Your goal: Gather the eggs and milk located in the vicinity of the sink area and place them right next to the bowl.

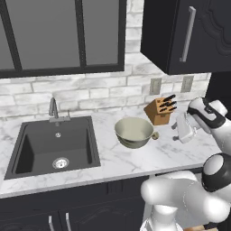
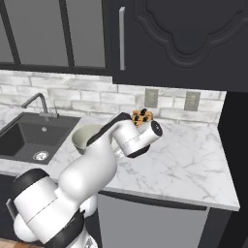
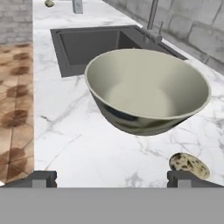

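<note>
Bowl [image 1: 134,131] sitting upright on the marble desk [image 1: 117,158], mouth facing up, cream inside showing, just right of the sink [image 1: 53,146]. Speckled egg [image 3: 189,163] lying on its side beside the bowl's base, long axis running roughly along the desk surface; in the left base view it is showing as a small pale lump [image 1: 155,135] touching or almost touching the bowl's right rim. Second small speckled thing [image 3: 50,3] sitting far off past the sink, near a pale upright object [image 3: 78,6] cut off at the frame edge; too little visible to name either.

Pincer [image 3: 112,178] standing released, the two dark tips set wide apart and gripping nothing, hovering low over the desk and looking toward the bowl and sink. Egg lying just beside the right-hand tip. Arm [image 2: 104,160] rising from the base, bending forward over the desk edge, with the wrist [image 1: 205,115] turned back toward the bowl.

Knife block [image 1: 159,109] standing behind the bowl against the white brick wall [image 1: 90,92]. Faucet [image 1: 53,108] rising at the sink's back edge. Dark cabinets [image 2: 174,43] hanging above; brown tiled floor [image 3: 15,100] running below the desk edge.
</note>
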Robot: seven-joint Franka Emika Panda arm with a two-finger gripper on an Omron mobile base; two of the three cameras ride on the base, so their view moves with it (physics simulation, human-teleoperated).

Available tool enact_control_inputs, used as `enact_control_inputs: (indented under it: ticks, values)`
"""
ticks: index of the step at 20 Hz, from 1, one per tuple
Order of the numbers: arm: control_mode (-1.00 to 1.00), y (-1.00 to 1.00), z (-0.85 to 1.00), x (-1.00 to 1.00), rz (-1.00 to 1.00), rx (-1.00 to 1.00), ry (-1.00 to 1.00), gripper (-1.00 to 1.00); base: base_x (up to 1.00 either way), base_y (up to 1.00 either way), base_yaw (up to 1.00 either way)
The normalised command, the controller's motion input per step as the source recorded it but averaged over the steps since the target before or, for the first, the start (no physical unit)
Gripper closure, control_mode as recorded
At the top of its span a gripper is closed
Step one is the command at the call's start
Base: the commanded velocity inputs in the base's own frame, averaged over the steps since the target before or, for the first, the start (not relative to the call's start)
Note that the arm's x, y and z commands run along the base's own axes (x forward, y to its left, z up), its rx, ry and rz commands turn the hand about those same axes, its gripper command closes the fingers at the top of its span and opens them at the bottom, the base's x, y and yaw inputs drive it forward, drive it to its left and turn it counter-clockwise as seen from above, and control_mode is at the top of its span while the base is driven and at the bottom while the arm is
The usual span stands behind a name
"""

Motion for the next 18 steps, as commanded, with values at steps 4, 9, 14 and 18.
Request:
enact_control_inputs:
  ticks: [4, 9, 14, 18]
  values:
    - [-1.0, 0.0, -0.13, 0.25, 0.0, 0.0, 0.0, -1.0, 0.0, 0.0, 0.0]
    - [-1.0, 0.0, -0.17, 0.26, 0.0, 0.0, 0.0, -1.0, 0.0, 0.0, 0.0]
    - [-1.0, 0.0, -0.22, 0.19, 0.0, 0.0, 0.0, -1.0, 0.0, 0.0, 0.0]
    - [-1.0, 0.0, -0.2, 0.16, 0.0, 0.0, 0.0, -1.0, 0.0, 0.0, 0.0]
